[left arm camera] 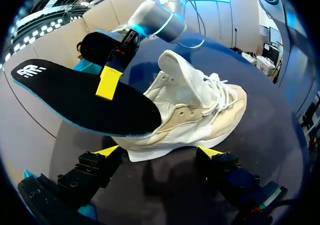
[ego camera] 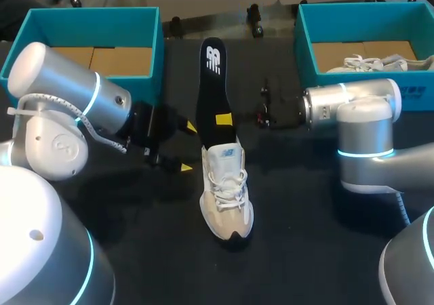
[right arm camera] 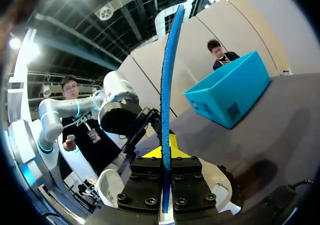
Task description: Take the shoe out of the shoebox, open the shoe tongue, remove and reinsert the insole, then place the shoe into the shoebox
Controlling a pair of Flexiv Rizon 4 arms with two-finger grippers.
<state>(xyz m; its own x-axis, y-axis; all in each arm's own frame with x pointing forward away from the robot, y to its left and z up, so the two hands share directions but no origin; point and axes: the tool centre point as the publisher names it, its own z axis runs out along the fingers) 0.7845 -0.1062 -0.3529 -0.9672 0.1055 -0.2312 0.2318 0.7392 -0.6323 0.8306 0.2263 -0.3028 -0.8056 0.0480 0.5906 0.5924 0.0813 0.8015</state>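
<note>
Right end effector (ego camera: 223,120) is clamped on the black foam insole with the blue rim (ego camera: 212,81), pinching it partway along. The insole's front end is tucked into the collar of the white-and-beige lace-up sneaker (ego camera: 227,193), and its heel end points out toward the far boxes. The sneaker stands upright mid-desk, out of its box.

Left end effector (ego camera: 187,147) is released, fingers spread just beside the sneaker's collar, touching nothing that I can see. That's the worry: nothing pins the shoe, so a pull or push on the insole could drag or tip it. The insole looks thin, too, and may buckle or slip in that pinch.

Matte black desk (ego camera: 305,237). One open teal cardboard box (ego camera: 95,26) sits far left. A second teal box (ego camera: 366,24) sits far right, holding another pale shoe (ego camera: 369,64).
</note>
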